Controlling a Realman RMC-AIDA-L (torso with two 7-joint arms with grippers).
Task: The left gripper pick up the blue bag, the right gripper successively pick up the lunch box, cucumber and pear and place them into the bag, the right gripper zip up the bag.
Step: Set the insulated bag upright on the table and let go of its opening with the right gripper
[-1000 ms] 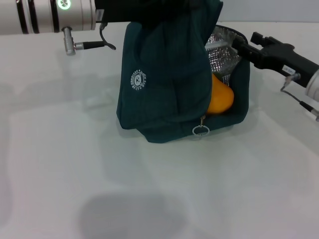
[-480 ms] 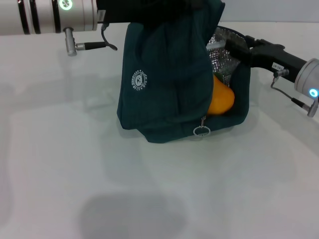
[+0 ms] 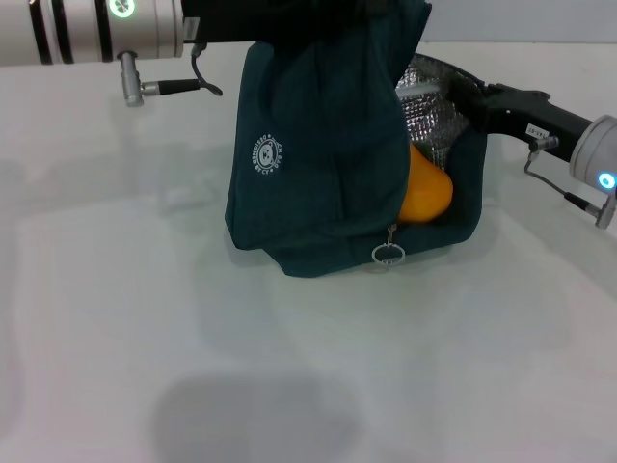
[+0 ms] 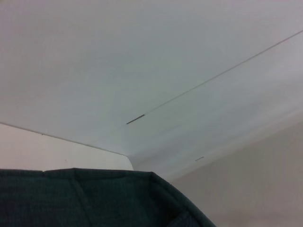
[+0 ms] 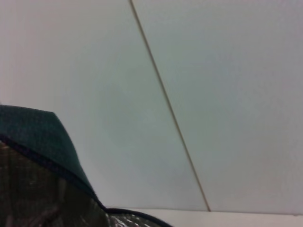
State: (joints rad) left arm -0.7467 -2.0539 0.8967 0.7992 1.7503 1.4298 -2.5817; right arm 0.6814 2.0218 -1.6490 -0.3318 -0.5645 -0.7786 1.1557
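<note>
Left hand (image 3: 289, 24) up at top left of head view, buried in the upper fabric of the blue bag (image 3: 318, 164); pinching the fabric, and bag hangs from it. Bag suspended upright, base touching or just grazing the white surface (image 3: 145, 338); long axis roughly vertical, round logo panel facing front-left, opening turned to the right with foil lining (image 3: 429, 106) exposed. Zipper pull ring (image 3: 388, 254) dangling low at the front corner. Pear (image 3: 424, 188) lodged inside the opening, low, resting against the bag's right wall. Lunch box and cucumber not visible, presumably deeper inside. Right hand (image 3: 461, 89) at the upper rim of the opening, against foil edge; fingertips masked by rim, state cannot be told.

Risks, as judged: pear sits near the mouth and could roll out if bag tilts rightward. Pull ring well below right hand, so a reach across a slack flap could push fabric instead of catching the ring. Zip likely to snag on loose foil or on the pear
</note>
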